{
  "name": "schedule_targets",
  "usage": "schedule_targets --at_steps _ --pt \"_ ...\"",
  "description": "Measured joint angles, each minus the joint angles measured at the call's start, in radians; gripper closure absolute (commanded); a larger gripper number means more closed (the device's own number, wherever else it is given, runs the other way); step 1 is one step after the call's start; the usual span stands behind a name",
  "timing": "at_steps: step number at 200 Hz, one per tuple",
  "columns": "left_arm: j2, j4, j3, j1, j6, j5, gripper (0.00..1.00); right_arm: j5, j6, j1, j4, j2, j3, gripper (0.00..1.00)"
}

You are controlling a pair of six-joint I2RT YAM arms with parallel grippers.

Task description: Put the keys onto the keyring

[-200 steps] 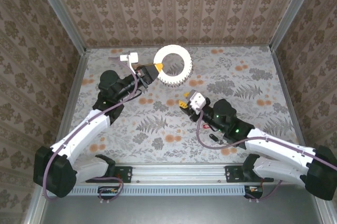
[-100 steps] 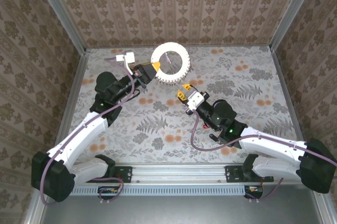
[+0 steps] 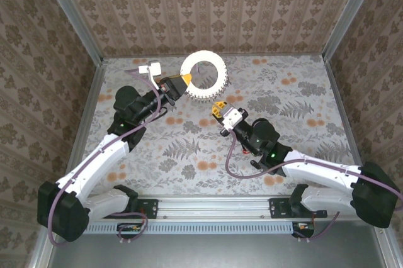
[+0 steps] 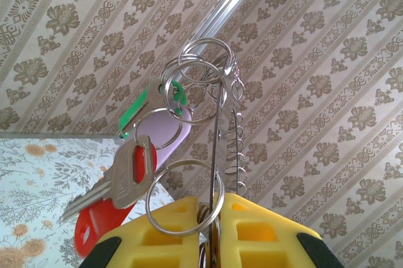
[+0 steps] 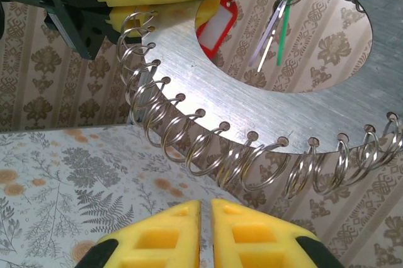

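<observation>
The keyring [image 3: 203, 76] is a flat metal ring held up off the table, its rim strung with many small split rings [image 5: 208, 148]. My left gripper [image 3: 182, 80] is shut on its left edge, and the thin edge runs between the yellow fingers [image 4: 170, 230]. Keys hang from it: a red-headed key [image 4: 116, 186], a green tag [image 4: 141, 114] and a pale lilac tag [image 4: 169, 131]. A red tag [image 5: 214, 26] and a green tag [image 5: 281, 38] show through the ring's hole. My right gripper [image 3: 218, 109] sits just below the ring, its fingers [image 5: 170, 236] nearly together with nothing between them.
The floral table [image 3: 302, 104] is walled in by patterned panels, with metal posts at the back corners. A small dark item [image 3: 254, 163] lies beside the right arm. The two arms' cables hang near their wrists.
My right gripper has moved up a little toward the ring's lower edge and closed its jaws. The left gripper has shifted the ring slightly left.
</observation>
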Motion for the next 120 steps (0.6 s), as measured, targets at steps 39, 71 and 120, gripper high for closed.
schedule_targets --at_steps 39,71,120 --pt "0.0 -0.005 0.0 -0.002 0.003 -0.001 1.0 -0.001 0.011 -0.005 0.03 0.015 0.014 0.84" --pt "0.0 -0.007 0.0 -0.002 0.01 -0.002 1.0 -0.001 0.011 -0.013 0.037 0.019 0.027 0.81" --pt "0.0 -0.008 0.0 -0.002 0.021 -0.002 1.0 -0.01 0.02 -0.016 0.017 0.002 0.018 0.8"
